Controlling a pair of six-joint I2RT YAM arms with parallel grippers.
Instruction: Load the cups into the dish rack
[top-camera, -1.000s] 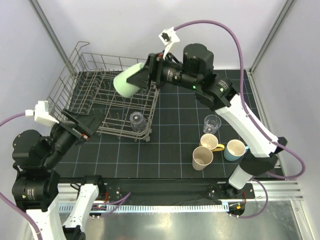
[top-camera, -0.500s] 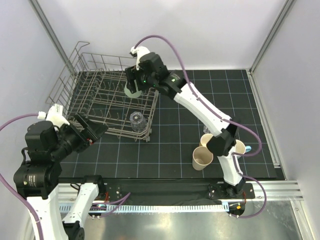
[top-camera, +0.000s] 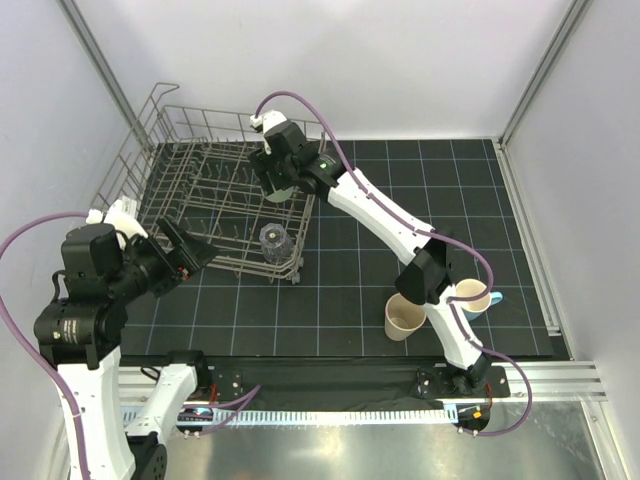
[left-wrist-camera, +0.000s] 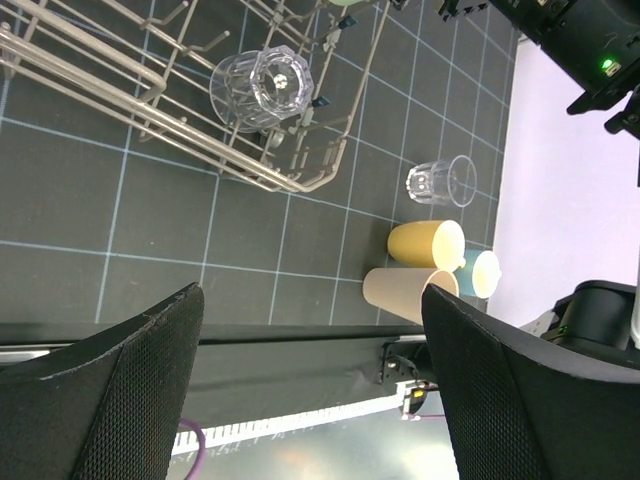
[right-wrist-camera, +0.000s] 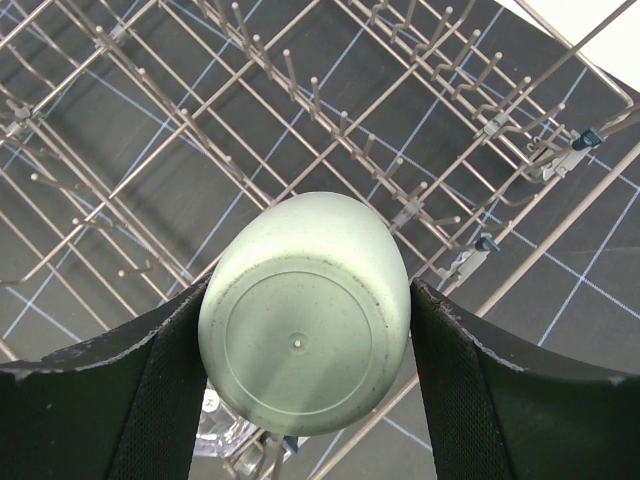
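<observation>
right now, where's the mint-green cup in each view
Top external: the mint-green cup is in the right gripper, over the right side of the dish rack, mostly hidden.
Left wrist: only a sliver of it at the top edge.
Right wrist: centre of the picture, base towards the camera.
Shared landmark: the dish rack, in all three.

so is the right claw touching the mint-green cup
Touching. The right wrist view shows the right claw with its fingers pressed against both sides of the mint-green cup, with no gap.
</observation>
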